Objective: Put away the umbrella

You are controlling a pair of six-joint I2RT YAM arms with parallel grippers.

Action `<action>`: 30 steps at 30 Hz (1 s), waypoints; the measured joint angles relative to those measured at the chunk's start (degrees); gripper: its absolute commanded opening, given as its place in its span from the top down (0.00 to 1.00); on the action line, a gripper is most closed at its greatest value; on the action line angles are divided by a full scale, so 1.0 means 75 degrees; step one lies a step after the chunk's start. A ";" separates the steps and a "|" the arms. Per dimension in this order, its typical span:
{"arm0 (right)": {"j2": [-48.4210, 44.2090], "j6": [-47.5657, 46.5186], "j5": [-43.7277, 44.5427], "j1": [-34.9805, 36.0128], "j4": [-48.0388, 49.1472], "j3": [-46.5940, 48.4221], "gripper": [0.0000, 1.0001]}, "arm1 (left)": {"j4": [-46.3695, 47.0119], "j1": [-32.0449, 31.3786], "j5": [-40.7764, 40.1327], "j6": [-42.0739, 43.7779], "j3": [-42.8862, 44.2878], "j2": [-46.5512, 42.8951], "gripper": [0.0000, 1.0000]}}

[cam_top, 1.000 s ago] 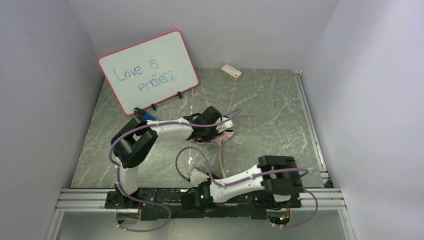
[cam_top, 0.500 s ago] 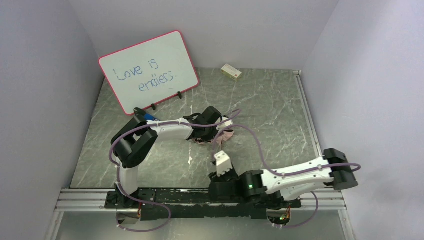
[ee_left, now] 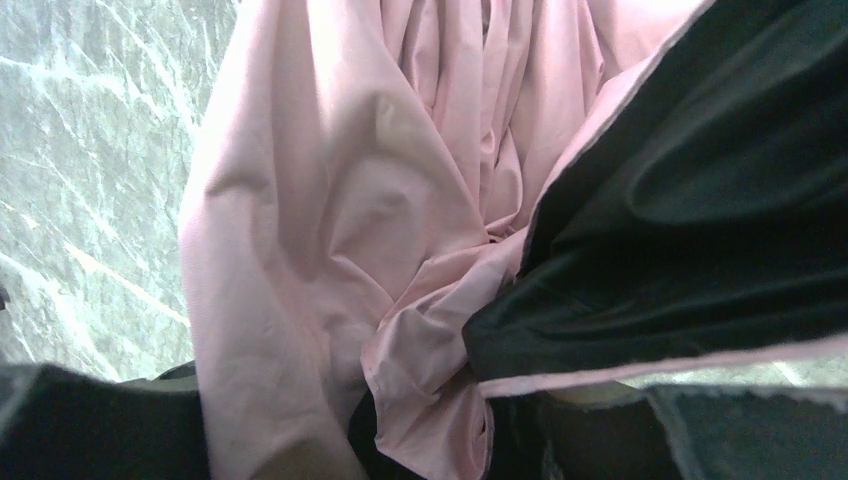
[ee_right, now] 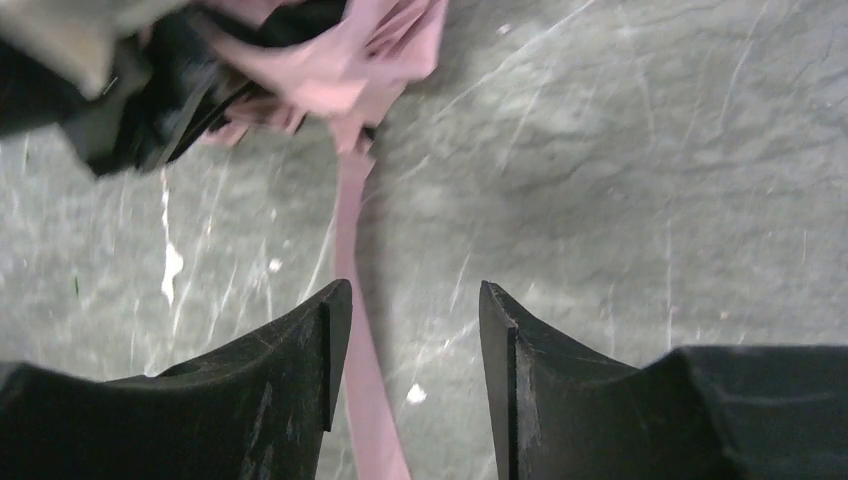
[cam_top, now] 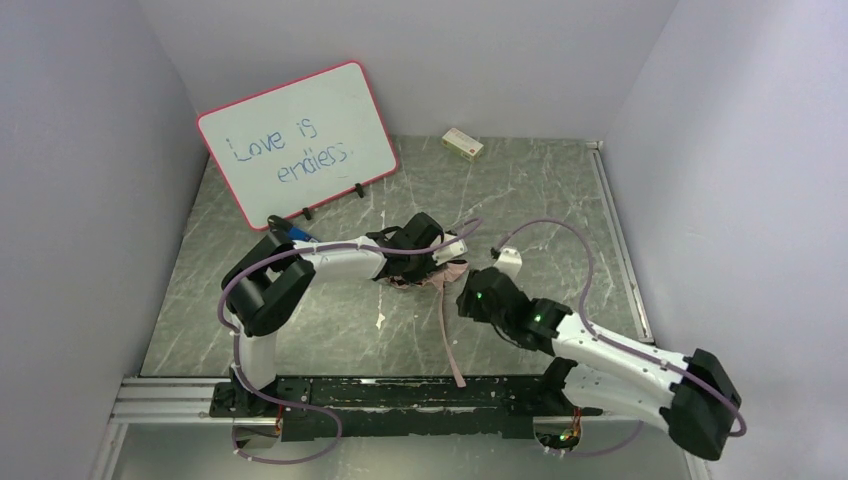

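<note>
The umbrella (cam_top: 455,270) lies collapsed in a bundle on the marble table, pale pink outside and black inside. Its pink strap (cam_top: 450,335) trails toward the near edge. My left gripper (cam_top: 425,266) sits on the bundle. In the left wrist view the pink and black canopy (ee_left: 330,230) fills the space between its dark fingers (ee_left: 90,425), so the left gripper (ee_left: 420,435) holds the bundle. My right gripper (cam_top: 466,300) hovers just right of the umbrella, open and empty. In the right wrist view the right gripper (ee_right: 412,290) is above the strap (ee_right: 355,300), which runs by its left finger (ee_right: 300,370).
A pink-framed whiteboard (cam_top: 298,140) leans at the back left. A small box (cam_top: 462,143) lies by the back wall. Grey walls close in left, right and back. A metal rail (cam_top: 170,392) runs along the near edge.
My right arm swung from beside the bases out to the right, then forward to the umbrella. The strap now lies stretched further toward the near edge. My left arm has not moved.
</note>
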 measured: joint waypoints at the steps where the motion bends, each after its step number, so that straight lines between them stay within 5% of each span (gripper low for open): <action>1: 0.0143 -0.0157 -0.0303 -0.0484 0.0286 -0.0070 0.48 | 0.0026 0.0000 0.0012 0.0003 -0.0020 -0.0009 0.95; 10: 0.1169 -0.1291 -0.2690 -0.2920 0.2090 -0.0335 0.50 | 0.0251 0.0035 0.0137 0.0087 -0.0187 -0.0093 0.95; 23: 0.1201 -0.1891 -0.4619 -0.3255 0.3558 -0.0921 0.52 | 0.0493 0.0166 0.0682 0.0618 -0.0455 -0.0321 0.95; 30: 0.1040 -0.1996 -0.5429 -0.3255 0.3975 -0.1285 0.73 | 0.0615 0.0195 0.0968 0.0898 -0.0871 -0.0726 0.95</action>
